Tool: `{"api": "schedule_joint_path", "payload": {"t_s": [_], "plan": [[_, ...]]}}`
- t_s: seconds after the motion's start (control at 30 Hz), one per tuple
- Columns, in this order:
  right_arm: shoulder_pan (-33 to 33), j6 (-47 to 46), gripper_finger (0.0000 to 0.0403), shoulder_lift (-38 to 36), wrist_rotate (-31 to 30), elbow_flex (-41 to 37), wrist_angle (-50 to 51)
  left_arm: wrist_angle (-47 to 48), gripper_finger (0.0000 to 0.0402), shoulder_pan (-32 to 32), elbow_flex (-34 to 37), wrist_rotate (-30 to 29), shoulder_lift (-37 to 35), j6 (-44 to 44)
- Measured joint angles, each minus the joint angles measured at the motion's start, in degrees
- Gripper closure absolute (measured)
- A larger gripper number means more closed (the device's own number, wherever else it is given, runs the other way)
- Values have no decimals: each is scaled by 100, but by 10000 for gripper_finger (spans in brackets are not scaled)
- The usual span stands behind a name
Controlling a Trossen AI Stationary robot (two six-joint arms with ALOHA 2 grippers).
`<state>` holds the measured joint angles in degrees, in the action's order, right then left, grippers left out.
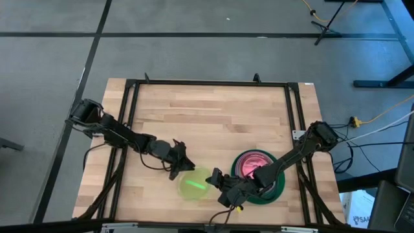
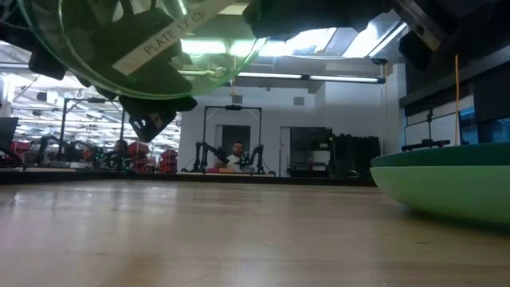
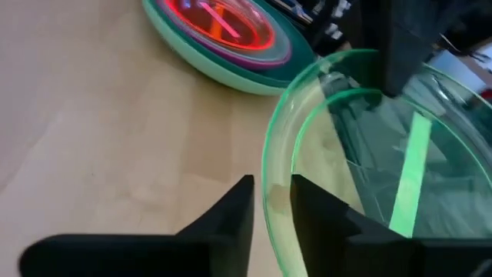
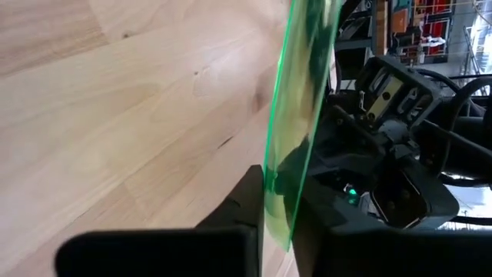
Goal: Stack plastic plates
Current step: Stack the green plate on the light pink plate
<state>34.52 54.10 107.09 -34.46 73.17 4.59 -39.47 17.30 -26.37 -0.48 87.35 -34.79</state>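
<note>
My left gripper pinches the near rim of the yellow-green plate, one finger inside the rim and one outside. My right gripper pinches the opposite rim of the same plate, its fingers closed on the thin translucent edge. Both grippers thus hold one plate between them, lifted clear of the table; in the low view it hangs tilted above the wood.

Beside it, on the right-arm side, lies the stack: a dark green plate at the bottom, lighter rims above it, and a pink plate on top, resting on the table near its front edge.

Step in hand, as I judge it: a transfer of the yellow-green plate between arms, just short of the stack. The next move calls for one gripper to let go cleanly, then for the other to carry the plate level over the pink plate, centre it, and lower it before releasing.
</note>
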Motion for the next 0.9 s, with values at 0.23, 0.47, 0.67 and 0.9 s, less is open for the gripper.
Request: {"api": "schedule_joint_path", "payload": {"t_s": [0.23, 0.47, 0.67, 0.9], "plan": [[217, -239, 378, -1, -304, 0, -7, 412, 300, -116, -11, 553, -365, 180], [675, -1192, 379, -63, -1033, -3, 488, 1662, 299, 63, -4, -505, -1489, 617], [1048, -3046, 379, -453, -1494, -2, 1809, 2720, 299, 441, -4, -2238, -2256, 578], [1399, -6750, 379, -1154, -957, 0, 4222, 2754, 299, 830, 0, -2945, -2287, 673]]}}
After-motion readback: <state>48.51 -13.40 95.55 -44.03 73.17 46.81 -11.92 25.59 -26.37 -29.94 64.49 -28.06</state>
